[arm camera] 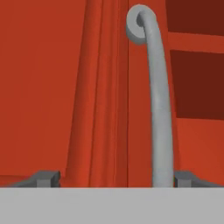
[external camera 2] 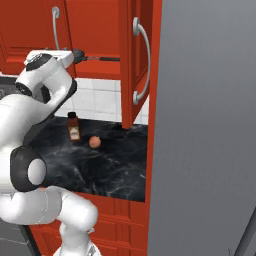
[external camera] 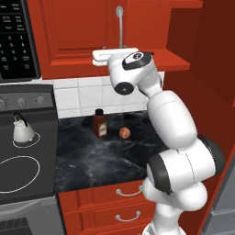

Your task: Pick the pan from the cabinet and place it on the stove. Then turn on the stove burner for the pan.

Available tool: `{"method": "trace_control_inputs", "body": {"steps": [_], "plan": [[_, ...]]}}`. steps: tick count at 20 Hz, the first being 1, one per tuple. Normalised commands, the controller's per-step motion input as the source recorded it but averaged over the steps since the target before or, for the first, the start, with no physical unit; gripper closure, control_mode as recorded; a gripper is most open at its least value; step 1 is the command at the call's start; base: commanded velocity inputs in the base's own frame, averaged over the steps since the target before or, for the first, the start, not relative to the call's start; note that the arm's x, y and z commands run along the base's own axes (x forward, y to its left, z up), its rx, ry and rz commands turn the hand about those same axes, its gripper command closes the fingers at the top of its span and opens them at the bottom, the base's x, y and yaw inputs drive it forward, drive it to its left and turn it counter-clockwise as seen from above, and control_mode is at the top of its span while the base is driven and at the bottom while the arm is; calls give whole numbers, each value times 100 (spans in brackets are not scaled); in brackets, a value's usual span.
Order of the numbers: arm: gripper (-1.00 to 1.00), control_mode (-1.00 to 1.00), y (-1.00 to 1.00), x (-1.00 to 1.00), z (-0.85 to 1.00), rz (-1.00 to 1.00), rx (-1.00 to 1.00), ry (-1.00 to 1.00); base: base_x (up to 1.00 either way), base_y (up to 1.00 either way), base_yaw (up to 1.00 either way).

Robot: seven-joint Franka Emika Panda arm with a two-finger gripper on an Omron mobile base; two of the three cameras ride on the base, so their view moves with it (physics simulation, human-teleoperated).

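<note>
No readable text; microwave (external camera: 13, 39) keypad markings illegible.

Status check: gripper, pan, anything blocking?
Gripper open, jaws either side of the left door's silver handle. Pan on the cabinet shelf, ungrabbed. Left door shut, right door open; kettle sits on stove.

We see a home kitchen. Red wall cabinets (external camera: 78, 32) with silver bar handles (external camera: 120, 25) hang above a black marble counter (external camera: 105, 156) and a white tiled wall (external camera: 82, 96). On the left stands a dark stove (external camera: 23, 179) with round knobs and a white kettle (external camera: 23, 130), with a microwave (external camera: 16, 41) above it. A sauce bottle (external camera: 100, 123) and a small fruit (external camera: 124, 133) stand on the counter.
</note>
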Motion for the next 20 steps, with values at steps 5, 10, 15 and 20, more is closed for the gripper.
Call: {"method": "trace_control_inputs", "body": {"steps": [5,10,15,20], "plan": [[100,-100,26,43,-6,8,-1,3,0,0,0],[100,-100,22,6,-8,1,-5,11,0,0,0],[100,-100,11,0,-6,0,-1,8,0,0,0],[100,-100,19,0,-1,0,0,6,0,0,0]]}}
